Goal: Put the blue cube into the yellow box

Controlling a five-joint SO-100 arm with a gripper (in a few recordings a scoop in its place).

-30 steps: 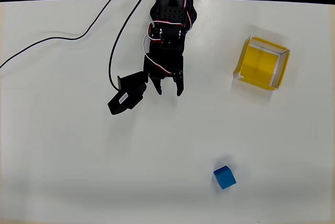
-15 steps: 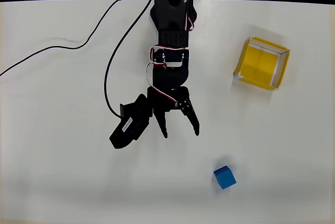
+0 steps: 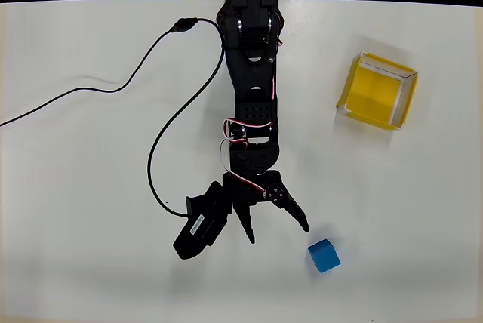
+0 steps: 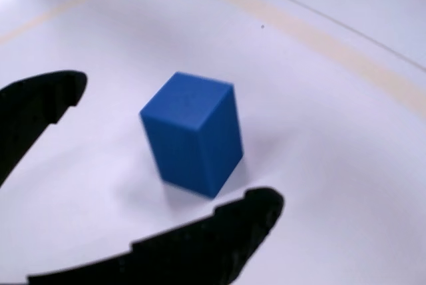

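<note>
The arm (image 3: 251,74) is matte black plastic built of blocky sections. Behind the gripper (image 3: 278,234), red and white wires (image 3: 232,130) loop out of the wrist housing, with more red and white wiring further back along the arm. The gripper's two fingers (image 3: 247,226) are black and taper to points. Beside the gripper sits a black box-shaped camera (image 3: 202,219) carrying a small white label, and a thin black cable (image 3: 151,149) runs from it.

The black arm (image 3: 251,96) is reaching down the overhead view from the top edge, stretched nearly straight. Its gripper (image 3: 278,233) is spreading its two fingers wide apart, tips pointing toward the lower right. In the wrist view both fingers (image 4: 219,245) are showing as dark shapes, well separated.
</note>
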